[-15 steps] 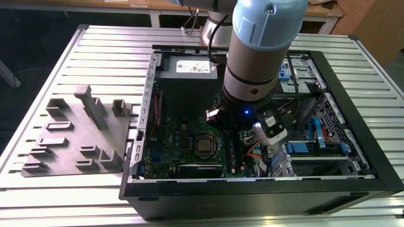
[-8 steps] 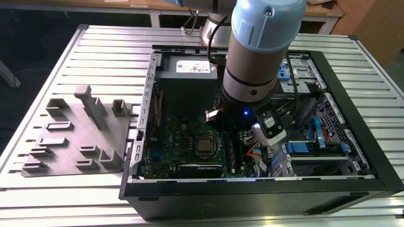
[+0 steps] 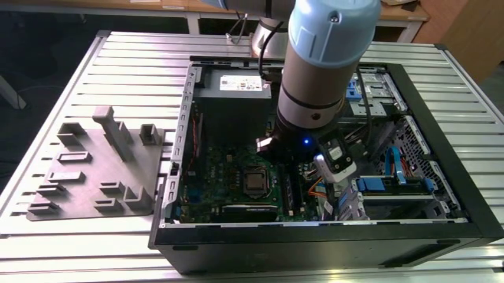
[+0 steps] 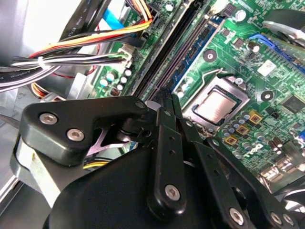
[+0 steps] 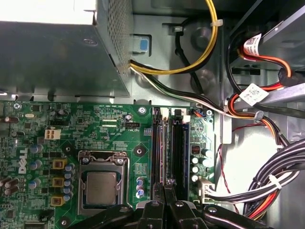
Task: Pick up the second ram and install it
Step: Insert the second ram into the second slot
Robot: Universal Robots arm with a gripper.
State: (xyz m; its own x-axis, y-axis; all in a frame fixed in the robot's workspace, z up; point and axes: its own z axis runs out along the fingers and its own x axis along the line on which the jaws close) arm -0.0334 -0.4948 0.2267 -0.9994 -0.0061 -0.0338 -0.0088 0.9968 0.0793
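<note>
First wrist view | gripper [image 5: 165,187] pinched shut over motherboard [image 5: 114,129] memory slots [image 5: 162,143] | I cannot tell whether second ram is seated.

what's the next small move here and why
Probably a short, straight press down: the fingers look shut, their tips over what seems to be the memory stick, set among the slots beside the processor; whether it is fully seated is unclear.

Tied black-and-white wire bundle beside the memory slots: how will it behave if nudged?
Likely floppy: the wire bundle runs in loose curves. Probably moves as one, since a cable tie binds it. Likely springs back, being anchored at a board connector.
</note>
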